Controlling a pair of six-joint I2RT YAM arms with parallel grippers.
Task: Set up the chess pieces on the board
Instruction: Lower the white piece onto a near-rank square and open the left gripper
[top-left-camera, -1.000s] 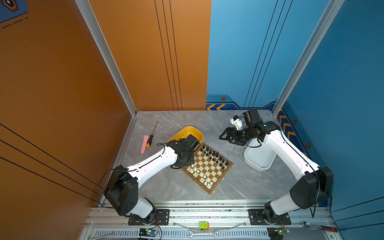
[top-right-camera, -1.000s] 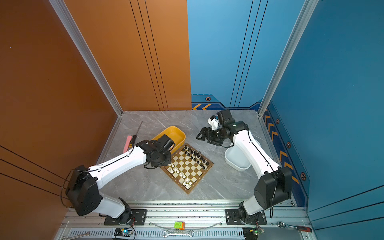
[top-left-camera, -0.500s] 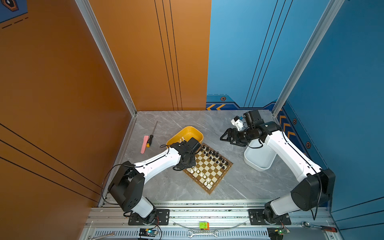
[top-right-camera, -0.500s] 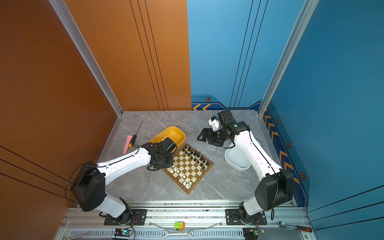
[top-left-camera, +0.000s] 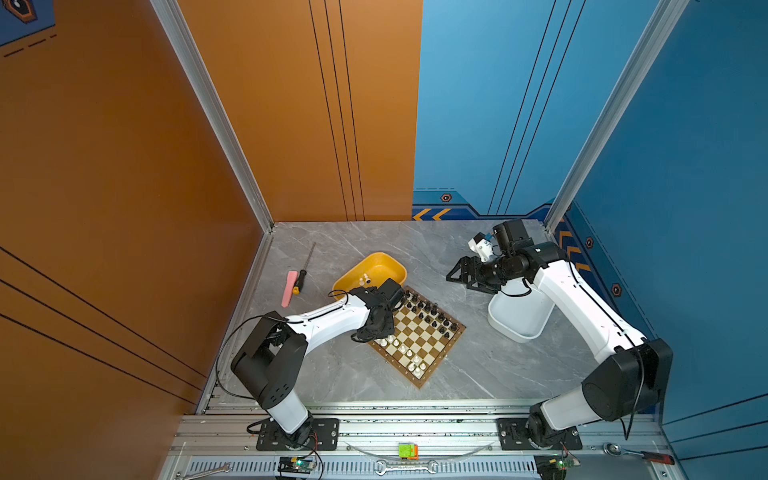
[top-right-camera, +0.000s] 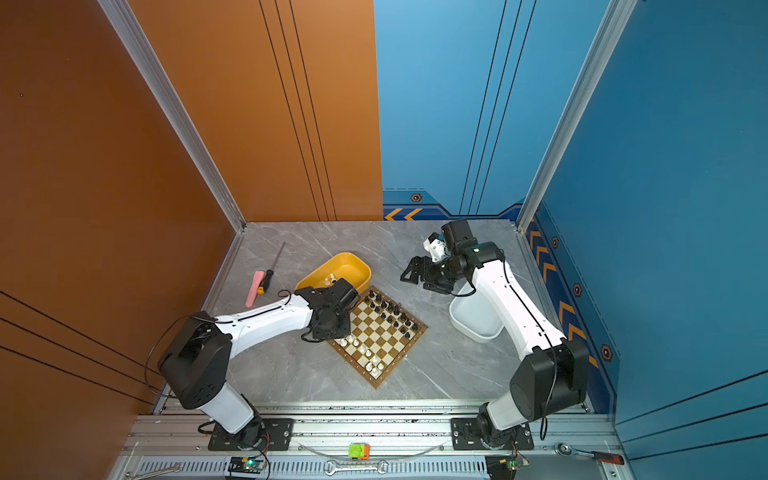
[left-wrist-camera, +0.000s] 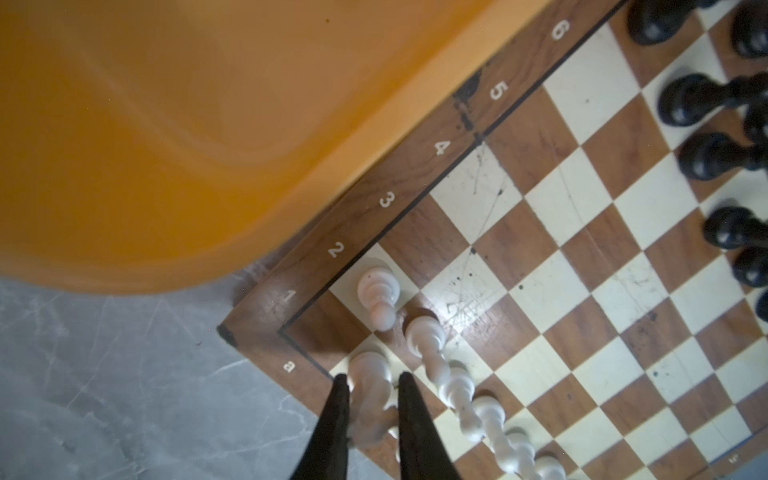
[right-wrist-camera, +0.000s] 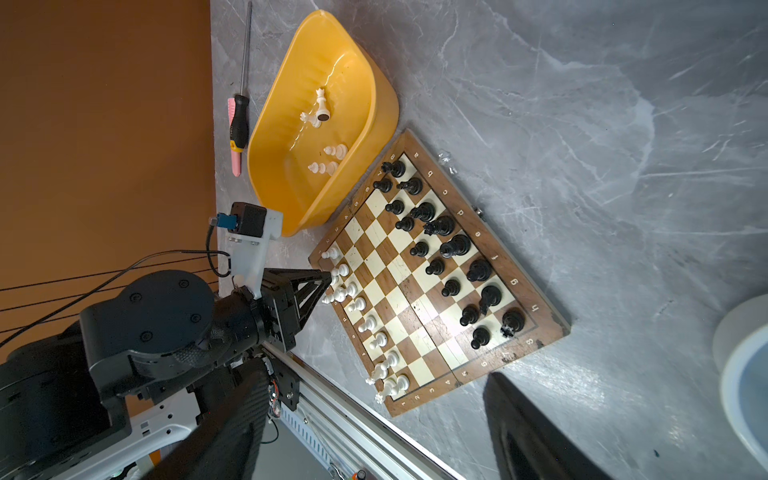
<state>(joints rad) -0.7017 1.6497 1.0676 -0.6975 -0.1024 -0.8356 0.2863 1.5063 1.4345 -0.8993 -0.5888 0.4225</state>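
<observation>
The chess pieces, tiny glossy plastic figures with round bases and turned stems, stand upright on the small square wooden board, which has dark brown and cream checks and a brown numbered border. The board lies flat on the grey marble-veined tabletop. In both top views it sits cornerwise, with one corner toward the arms' base rail. The black pieces fill two rows along its far right edge. The white pieces line the opposite edge, beside the left arm. A few more white ones lie on their sides in the smooth, rounded yellow plastic tray, whose wall overlaps the board's border in the left wrist view.

The left gripper has its thin black fingers drawn narrow around one white piece. That piece has its long axis upright and its base at the cream square next to the dark corner square. The right gripper hangs above the tabletop with jaws spread wide, just beside the far end of the rounded white plastic tray, pointing toward the board.
</observation>
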